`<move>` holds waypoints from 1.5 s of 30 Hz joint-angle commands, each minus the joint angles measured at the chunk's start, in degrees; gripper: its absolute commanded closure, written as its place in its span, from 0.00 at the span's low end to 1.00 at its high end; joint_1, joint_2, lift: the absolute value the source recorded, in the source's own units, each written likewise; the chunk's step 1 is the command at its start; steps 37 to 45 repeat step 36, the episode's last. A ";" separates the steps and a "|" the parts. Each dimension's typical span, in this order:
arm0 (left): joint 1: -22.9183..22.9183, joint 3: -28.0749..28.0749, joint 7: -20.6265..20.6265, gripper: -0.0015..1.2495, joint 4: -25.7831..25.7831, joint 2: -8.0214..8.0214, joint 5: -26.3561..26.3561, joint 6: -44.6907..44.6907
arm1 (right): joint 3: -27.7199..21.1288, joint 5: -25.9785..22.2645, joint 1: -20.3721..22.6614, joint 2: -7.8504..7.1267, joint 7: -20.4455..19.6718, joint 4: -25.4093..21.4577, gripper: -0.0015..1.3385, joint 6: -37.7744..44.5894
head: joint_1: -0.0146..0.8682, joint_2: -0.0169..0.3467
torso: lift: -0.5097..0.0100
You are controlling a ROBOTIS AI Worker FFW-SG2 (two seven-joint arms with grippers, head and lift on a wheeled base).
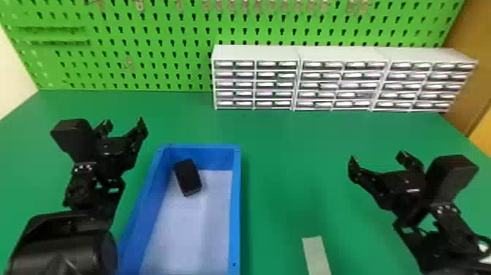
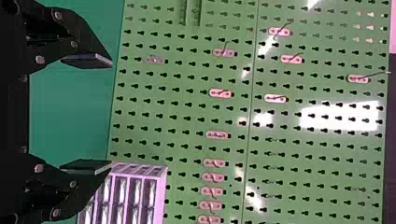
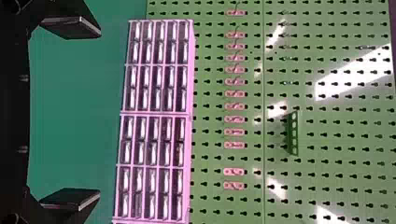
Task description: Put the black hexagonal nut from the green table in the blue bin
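Observation:
The blue bin [image 1: 236, 204] stands left of centre on the green table [image 1: 285, 146] in the head view. Inside it, toward its far end, a black block [image 1: 188, 178] lies tilted on the pale floor. My left gripper [image 1: 123, 126] is held above the table to the left of the bin, open and holding nothing. On the other side, well right of the bin, my right gripper [image 1: 377, 161] is open too. In the left wrist view, the left gripper [image 2: 109, 113] has its fingers apart; the right gripper [image 3: 98, 113] looks the same in the right wrist view.
White drawer cabinets [image 1: 255, 53] line the table's back on the right, before a green pegboard [image 1: 146, 44] with small hooks. A pale flat strip [image 1: 316, 254] lies at the near edge, between the bin and the right arm.

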 commanded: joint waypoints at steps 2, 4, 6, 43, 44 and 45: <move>0.00 -0.02 0.05 0.39 0.00 0.00 0.00 0.00 | 0.01 -0.18 -0.01 -0.08 0.00 0.03 0.08 0.00 | 0.79 0.19 | 0.79; 0.00 0.06 0.05 0.39 0.00 0.00 0.00 -0.09 | -0.08 -0.18 -0.01 0.01 0.00 0.03 0.08 0.00 | 0.79 0.19 | 0.79; 0.00 0.06 0.05 0.39 0.00 0.00 0.00 0.00 | -0.08 -0.27 -0.01 0.01 0.00 0.11 0.08 0.00 | 0.79 0.19 | 0.79; 0.00 0.06 0.05 0.39 0.00 -0.09 0.09 0.00 | -0.08 -0.97 -0.01 -0.08 0.00 0.55 0.08 0.00 | 0.79 0.19 | 0.79; 0.00 0.06 0.05 0.39 0.00 -0.09 0.09 0.00 | -0.08 -0.97 -0.01 -0.08 0.00 0.55 0.08 0.00 | 0.79 0.19 | 0.79; 0.00 0.06 0.05 0.39 0.00 -0.09 0.09 0.00 | -0.08 -0.97 -0.01 -0.08 0.00 0.55 0.08 0.00 | 0.79 0.19 | 0.79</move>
